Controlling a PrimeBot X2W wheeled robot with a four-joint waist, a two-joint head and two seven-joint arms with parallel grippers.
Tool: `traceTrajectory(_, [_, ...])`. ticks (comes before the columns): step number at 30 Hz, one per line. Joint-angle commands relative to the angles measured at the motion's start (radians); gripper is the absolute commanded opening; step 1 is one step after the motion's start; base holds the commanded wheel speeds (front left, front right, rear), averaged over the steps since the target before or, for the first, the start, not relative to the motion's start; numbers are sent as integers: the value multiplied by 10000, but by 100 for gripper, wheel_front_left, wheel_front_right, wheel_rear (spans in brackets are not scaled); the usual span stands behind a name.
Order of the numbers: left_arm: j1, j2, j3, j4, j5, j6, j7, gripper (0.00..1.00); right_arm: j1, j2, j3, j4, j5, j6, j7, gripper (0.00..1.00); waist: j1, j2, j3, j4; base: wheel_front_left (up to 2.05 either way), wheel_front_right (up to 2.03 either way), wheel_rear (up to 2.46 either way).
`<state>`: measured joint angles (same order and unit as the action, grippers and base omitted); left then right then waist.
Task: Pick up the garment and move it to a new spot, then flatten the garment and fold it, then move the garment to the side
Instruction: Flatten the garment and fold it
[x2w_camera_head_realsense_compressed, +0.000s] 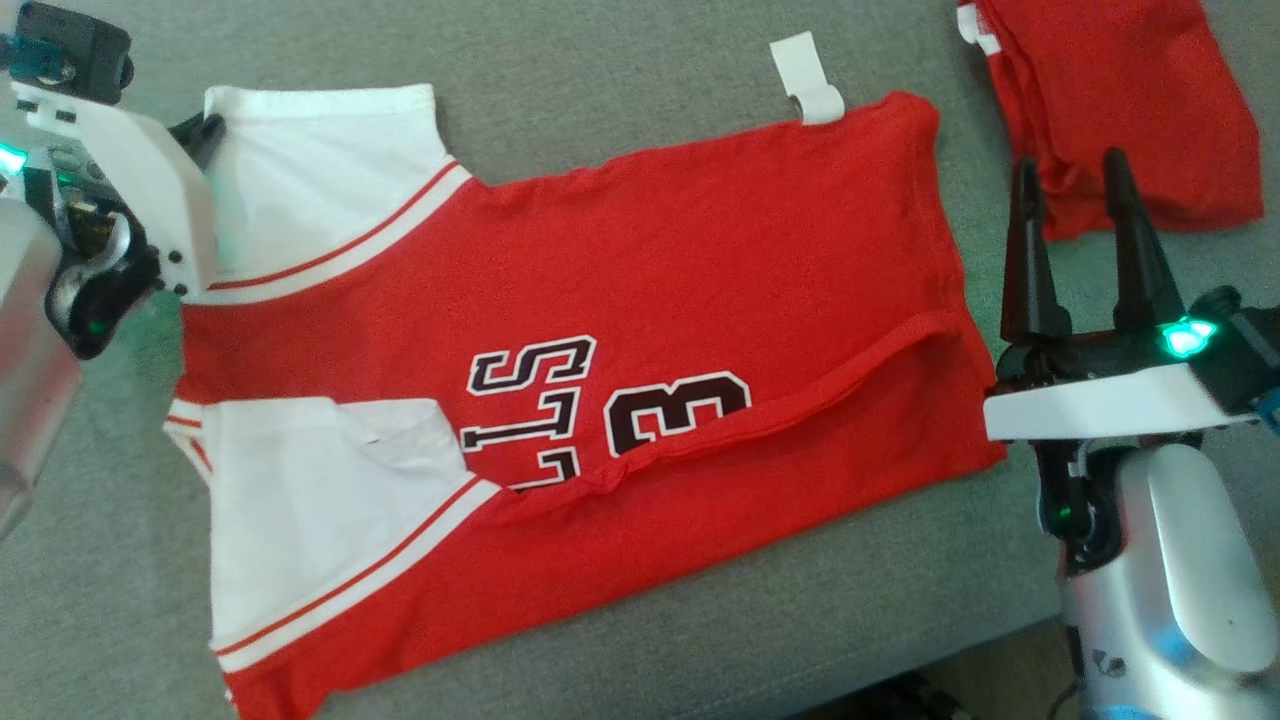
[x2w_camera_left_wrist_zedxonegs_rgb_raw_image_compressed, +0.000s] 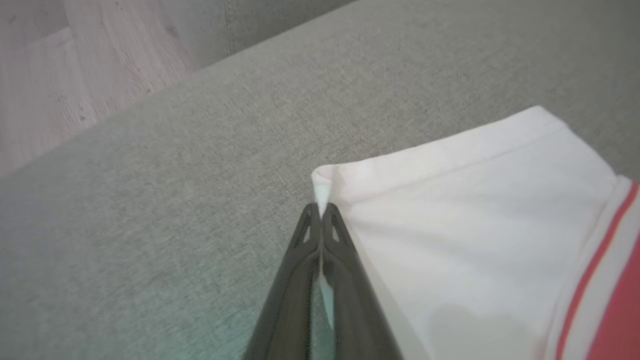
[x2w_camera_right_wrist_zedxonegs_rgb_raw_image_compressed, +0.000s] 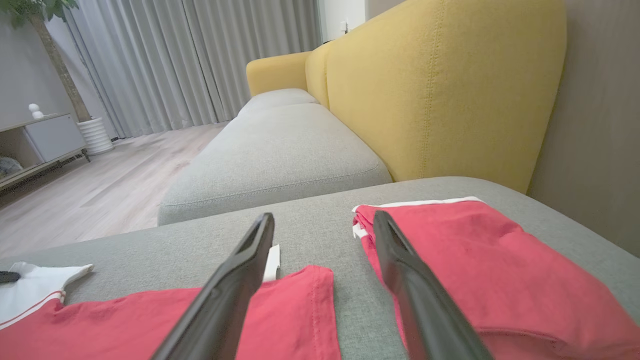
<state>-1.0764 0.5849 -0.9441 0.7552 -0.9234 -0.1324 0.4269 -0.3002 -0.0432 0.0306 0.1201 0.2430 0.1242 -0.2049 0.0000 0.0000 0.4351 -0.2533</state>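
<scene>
The left gripper (x2w_camera_left_wrist_zedxonegs_rgb_raw_image_compressed: 320, 207) has its fingers pressed together on the corner of the jersey's white sleeve (x2w_camera_left_wrist_zedxonegs_rgb_raw_image_compressed: 475, 200), pinching the hem. The right gripper (x2w_camera_head_realsense_compressed: 1070, 162) holds nothing. Its fingers stand well apart over the bare grey cushion (x2w_camera_head_realsense_compressed: 600, 60), between the jersey's (x2w_camera_head_realsense_compressed: 700, 260) bottom hem and a folded red garment (x2w_camera_head_realsense_compressed: 1130, 90) at the far right.

The jersey lies flat in the middle of the cushion. It runs lengthwise from left to right, sleeves to the robot's left and hem to its right, and its near side is folded over the printed number. Bare cushion lies open beyond it. The cushion's edge and the wooden floor (x2w_camera_left_wrist_zedxonegs_rgb_raw_image_compressed: 75, 75) are just past the pinched sleeve.
</scene>
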Motion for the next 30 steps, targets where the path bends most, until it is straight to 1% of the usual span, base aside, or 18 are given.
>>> traceTrajectory(1, [-214,379,276,-71,107,18,-351,0,-187,-70,228,-299,-157,65,60,100,0,0,-168,147,0,0,0])
traceTrajectory(3, [-249,258,471,-60,96,63,-1086,0,-210,-70,207,-283,-342,65,185,100,0,0,-386,288,0,0,0])
traceTrajectory(4, [-252,176,622,-97,73,170,-1526,0,-233,-70,172,-271,-403,65,275,100,0,0,-499,370,0,0,0])
traceTrajectory(5, [-154,45,754,-292,137,298,-2271,0,-299,-70,99,-210,-516,65,532,100,0,0,-733,565,0,0,0])
traceTrajectory(9, [287,-21,669,-1059,443,485,-3229,0,-542,-132,-36,-96,-1103,65,1181,100,0,0,-1141,1074,0,0,0])
traceTrajectory(12, [743,-31,768,-1977,426,768,-3796,0,-821,-411,-140,74,-1302,65,1690,100,0,0,-1346,1495,0,0,0])
traceTrajectory(14, [1091,30,782,-2725,518,1052,-4150,0,-1046,-626,-164,261,-1344,65,2013,100,0,0,-1445,1763,0,0,0])
traceTrajectory(17, [1700,152,700,-3960,698,1492,-4529,0,-1381,-898,-179,686,-1234,65,2516,100,0,0,-1535,2128,0,0,0])
traceTrajectory(20, [2300,209,615,-5174,698,1883,-4655,0,-1681,-1266,-163,1362,-1212,65,3069,100,0,0,-1599,2468,0,0,0])
traceTrajectory(25, [3129,472,743,-6838,534,2617,-4792,0,-2164,-1816,-160,2886,-1501,65,3756,100,0,0,-1683,2810,0,0,0])
traceTrajectory(30, [3536,764,594,-7832,680,3007,-4656,0,-2622,-2121,-405,4300,-2122,65,3908,100,0,0,-1653,3019,0,0,0])
